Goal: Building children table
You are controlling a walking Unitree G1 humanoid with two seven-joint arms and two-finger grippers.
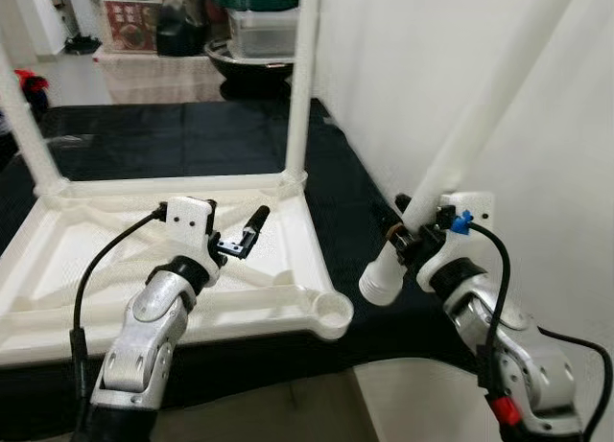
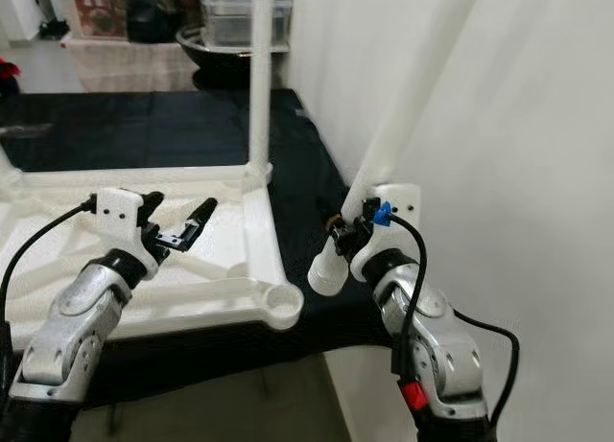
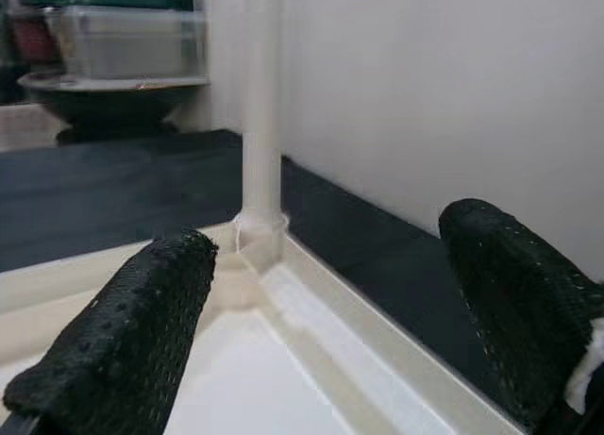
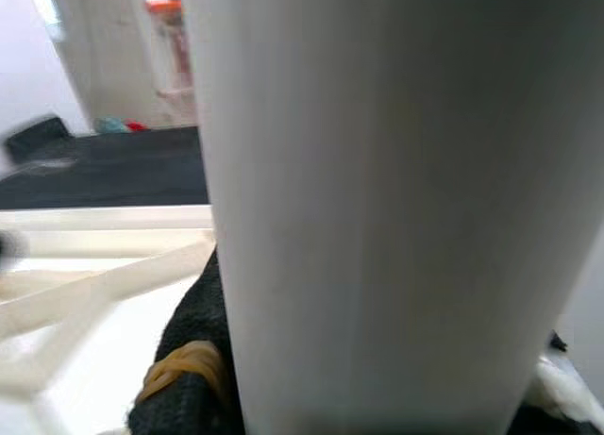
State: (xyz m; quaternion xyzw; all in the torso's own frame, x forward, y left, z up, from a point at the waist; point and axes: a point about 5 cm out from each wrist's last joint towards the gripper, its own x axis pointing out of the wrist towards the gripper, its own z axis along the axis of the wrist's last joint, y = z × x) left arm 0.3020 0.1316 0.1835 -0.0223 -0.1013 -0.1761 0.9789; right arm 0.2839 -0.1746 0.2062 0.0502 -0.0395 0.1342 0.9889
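Right gripper (image 1: 414, 233) is pinching the loose white leg (image 1: 451, 164) near its lower end, off the tabletop's (image 1: 58, 245) right edge. Left gripper (image 1: 233, 233) is hovering spread over the frame. Leg looks light, stiff, slick (long lever, so grip low).

Head eyes look down — sharing the upturned table (image 1: 288, 269).

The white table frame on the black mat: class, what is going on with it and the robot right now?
The robot is assembling a small table. The upside-down white table frame lies on a black mat with two legs already standing in its far corners. The right pincer is shut on a loose white table leg, held tilted beside the frame. The empty socket at the near corner awaits it. The left pincer hovers open over the frame.
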